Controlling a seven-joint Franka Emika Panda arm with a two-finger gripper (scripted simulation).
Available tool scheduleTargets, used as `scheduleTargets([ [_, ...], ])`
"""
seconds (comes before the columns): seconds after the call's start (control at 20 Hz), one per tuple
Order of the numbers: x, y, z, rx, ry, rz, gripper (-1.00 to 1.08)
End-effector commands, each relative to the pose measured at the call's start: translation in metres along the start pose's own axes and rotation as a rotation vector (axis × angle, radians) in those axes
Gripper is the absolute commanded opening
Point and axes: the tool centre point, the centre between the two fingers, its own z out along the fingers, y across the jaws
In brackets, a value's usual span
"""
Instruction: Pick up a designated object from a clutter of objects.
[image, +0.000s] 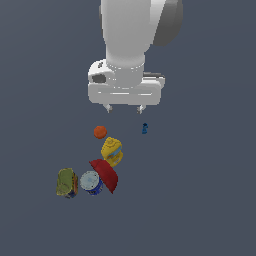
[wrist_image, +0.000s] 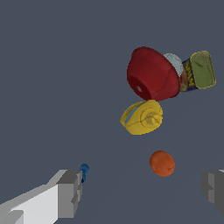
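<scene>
The designated object is a tiny blue bolt-like piece (image: 144, 128) lying alone on the grey floor, apart from the clutter. In the wrist view the blue piece (wrist_image: 84, 170) sits right beside one fingertip (wrist_image: 70, 192). My gripper (image: 124, 108) hangs above the floor, open, with nothing between its fingers; the bolt lies just below and slightly toward the exterior view's right of one fingertip. The gripper (wrist_image: 142, 190) has its fingers spread wide in the wrist view.
The clutter lies toward the exterior view's left and lower part: an orange ball (image: 100, 132), a yellow jug (image: 112, 151), a red bowl (image: 106, 175), a blue-and-white can (image: 91, 182) and a green-yellow packet (image: 66, 182).
</scene>
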Motion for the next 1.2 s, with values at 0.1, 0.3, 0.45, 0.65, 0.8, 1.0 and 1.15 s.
scheduleTargets([
  [0.1, -0.001, 0.003, 0.002, 0.000, -0.005, 0.002, 1.00],
  [0.3, -0.005, 0.020, 0.013, 0.001, -0.036, 0.017, 1.00],
  [0.45, -0.006, 0.026, 0.016, 0.002, -0.046, 0.020, 1.00],
  [0.65, -0.006, 0.023, 0.017, 0.002, -0.043, 0.022, 1.00],
  [0.8, -0.007, 0.019, 0.023, 0.002, -0.043, 0.035, 1.00],
  [1.0, -0.010, 0.010, 0.036, 0.003, -0.039, 0.063, 1.00],
  [1.15, -0.014, 0.000, 0.050, 0.004, -0.036, 0.093, 1.00],
])
